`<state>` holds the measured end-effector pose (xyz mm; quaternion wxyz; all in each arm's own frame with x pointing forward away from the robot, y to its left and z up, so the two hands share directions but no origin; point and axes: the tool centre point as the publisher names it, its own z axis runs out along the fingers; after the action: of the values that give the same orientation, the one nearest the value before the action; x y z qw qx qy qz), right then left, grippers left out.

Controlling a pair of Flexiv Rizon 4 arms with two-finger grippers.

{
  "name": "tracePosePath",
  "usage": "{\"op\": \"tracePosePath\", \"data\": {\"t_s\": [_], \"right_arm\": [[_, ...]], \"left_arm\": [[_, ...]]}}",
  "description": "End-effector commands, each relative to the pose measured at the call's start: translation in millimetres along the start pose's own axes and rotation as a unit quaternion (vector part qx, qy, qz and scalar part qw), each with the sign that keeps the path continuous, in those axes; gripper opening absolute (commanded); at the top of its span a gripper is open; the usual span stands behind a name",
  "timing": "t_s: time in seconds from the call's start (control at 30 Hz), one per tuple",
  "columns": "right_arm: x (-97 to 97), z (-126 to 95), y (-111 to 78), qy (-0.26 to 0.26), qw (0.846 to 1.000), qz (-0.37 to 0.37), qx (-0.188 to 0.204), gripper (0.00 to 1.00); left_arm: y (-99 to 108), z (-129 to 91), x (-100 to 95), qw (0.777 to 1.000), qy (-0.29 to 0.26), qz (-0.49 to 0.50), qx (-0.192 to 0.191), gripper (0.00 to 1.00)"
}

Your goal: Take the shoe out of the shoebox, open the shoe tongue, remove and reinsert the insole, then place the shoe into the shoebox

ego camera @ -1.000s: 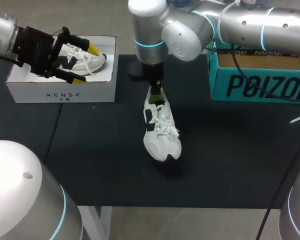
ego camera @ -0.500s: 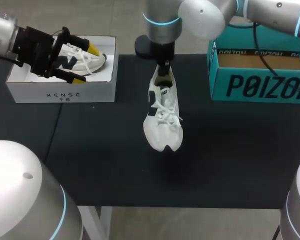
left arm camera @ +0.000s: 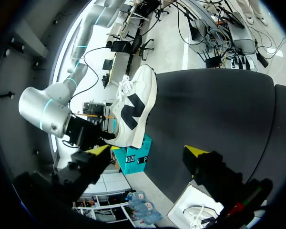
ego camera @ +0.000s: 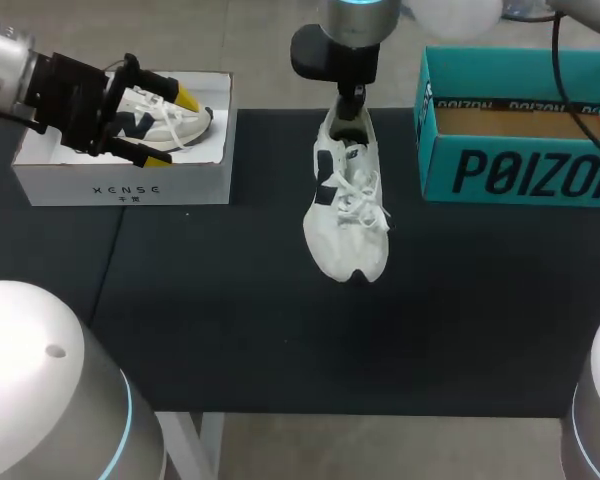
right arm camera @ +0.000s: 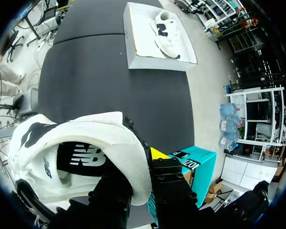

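Observation:
A white shoe (ego camera: 348, 212) with a dark side patch and white laces hangs toe-down above the black table (ego camera: 210, 300). My right gripper (ego camera: 352, 103) is shut on its heel collar. In the right wrist view the gripper (right arm camera: 142, 164) pinches the heel wall (right arm camera: 109, 138), one finger outside and one inside the shoe. The teal shoebox (ego camera: 520, 160) stands open just to the shoe's right, with a bare cardboard floor. My left gripper (ego camera: 170, 128) hangs open over the white shoebox (ego camera: 120, 182) at the far left. In the left wrist view the shoe (left arm camera: 133, 112) hangs far ahead of that gripper (left arm camera: 148, 151).
A second white shoe (ego camera: 170, 120) lies in the white shoebox, under my left gripper's yellow fingertips (ego camera: 185, 97). The right wrist view shows that box (right arm camera: 133, 47) and its shoe (right arm camera: 168, 33) across the table, and the teal box (right arm camera: 200, 160) close beside the gripper.
My right arm has carried the shoe up, back and to the right, nearer the teal shoebox. The left arm and its open gripper have not moved.

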<state>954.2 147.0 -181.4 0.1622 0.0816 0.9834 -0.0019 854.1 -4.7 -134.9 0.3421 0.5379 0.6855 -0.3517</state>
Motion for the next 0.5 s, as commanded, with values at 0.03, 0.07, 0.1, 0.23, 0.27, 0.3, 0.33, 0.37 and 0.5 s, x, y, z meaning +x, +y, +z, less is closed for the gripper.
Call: {"op": "tracePosePath", "data": {"t_s": [0.03,0.07,0.1,0.23,0.27,0.3,0.33,0.37,0.5], "right_arm": [[-0.8,0,-0.2,0.001,1.0,0.0,0.0,0.0],[-0.8,0,-0.2,0.001,1.0,0.0,0.0,0.0],[-0.8,0,-0.2,0.001,1.0,0.0,0.0,0.0],[-13.1,-3,-2.1,0.016,0.999,0.025,0.015,0.0],[-24.1,-7,-5.5,0.016,0.999,0.042,0.025,0.0],[-36.7,-12,-10.1,0.007,0.997,0.072,0.033,0.0],[-49.5,-15,-15.9,0.013,0.994,0.096,0.04,0.0],[-61.8,-18,-22.1,0.016,0.991,0.123,0.044,0.0],[-116.0,-19,-53.6,0.012,0.956,0.289,0.047,0.0]], "left_arm": [[0,1,0.0,1.0,0.001,0.0,-0.001,1.0],[0,1,0.0,1.0,0.001,0.0,-0.001,1.0],[0,1,0.0,1.0,0.001,0.0,-0.001,1.0],[0,1,0.0,1.0,0.001,0.0,-0.001,1.0],[0,1,0.0,1.0,0.001,0.0,-0.001,1.0],[0,1,0.0,1.0,0.001,0.0,-0.001,1.0],[0,1,0.0,1.0,0.001,0.0,-0.001,1.0],[0,1,0.0,1.0,0.001,0.0,-0.001,1.0],[0,1,0.0,1.0,0.001,0.0,-0.001,1.0]]}}
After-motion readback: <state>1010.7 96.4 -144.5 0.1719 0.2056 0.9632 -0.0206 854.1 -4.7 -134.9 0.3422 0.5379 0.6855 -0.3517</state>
